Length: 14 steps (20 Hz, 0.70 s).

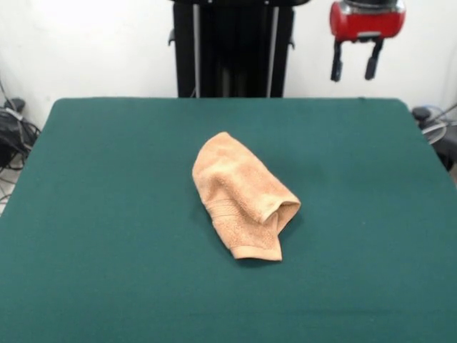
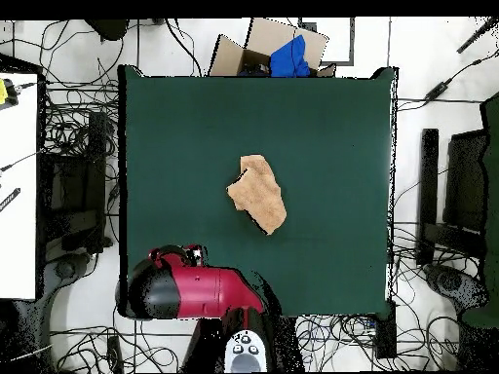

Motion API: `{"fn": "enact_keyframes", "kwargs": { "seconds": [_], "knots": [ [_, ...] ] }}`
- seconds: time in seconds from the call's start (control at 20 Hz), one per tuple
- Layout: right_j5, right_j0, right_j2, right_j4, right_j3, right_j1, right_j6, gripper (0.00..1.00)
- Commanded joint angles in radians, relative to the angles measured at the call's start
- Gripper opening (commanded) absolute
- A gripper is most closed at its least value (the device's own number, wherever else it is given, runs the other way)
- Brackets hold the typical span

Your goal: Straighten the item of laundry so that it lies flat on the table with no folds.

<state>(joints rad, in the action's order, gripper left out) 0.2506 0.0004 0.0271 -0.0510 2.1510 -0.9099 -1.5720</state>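
**Towel lies folded on the table, gripper raised and empty**

The gripper (image 1: 354,60) hangs high at the robot's side of the table (image 1: 107,214), in the upper right corner of the front view. Its two black fingers (image 1: 335,63) point down with a clear gap between them, so the jaws stand apart, and nothing is between them. They touch nothing; the white wall shows behind them.

The item of laundry (image 1: 243,196), a peach-orange towel, lies well apart from the jaws. In the front view it is lower than the jaws and to their left, about in the middle of the green cloth. It is not flat. It is bunched into a long, rounded shape, running from a rounded end nearer the jaws to a hemmed end farther from them. On the side below the jaws, the cloth rolls over itself and makes an open fold like a small tunnel. A woven border band shows near the hemmed end.

In the overhead view the red arm (image 2: 190,290) lies over the table's edge (image 2: 292,307) on the robot's side, and the towel (image 2: 259,193) lies beyond it, near the table's centre, with bare green cloth all around it. The jaws themselves I cannot make out in this view.
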Motion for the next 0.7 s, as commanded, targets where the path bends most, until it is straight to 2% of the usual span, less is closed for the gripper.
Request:
{"fn": "enact_keyframes", "kwargs": {
  "seconds": [0.05, 0.7],
  "knots": [
    [0.113, 0.024, 0.002, -0.051, -0.014, -0.048, -0.211, 1.0],
    [0.118, 0.037, -0.005, -0.054, -0.001, -0.096, -0.22, 1.0]
  ]
}}
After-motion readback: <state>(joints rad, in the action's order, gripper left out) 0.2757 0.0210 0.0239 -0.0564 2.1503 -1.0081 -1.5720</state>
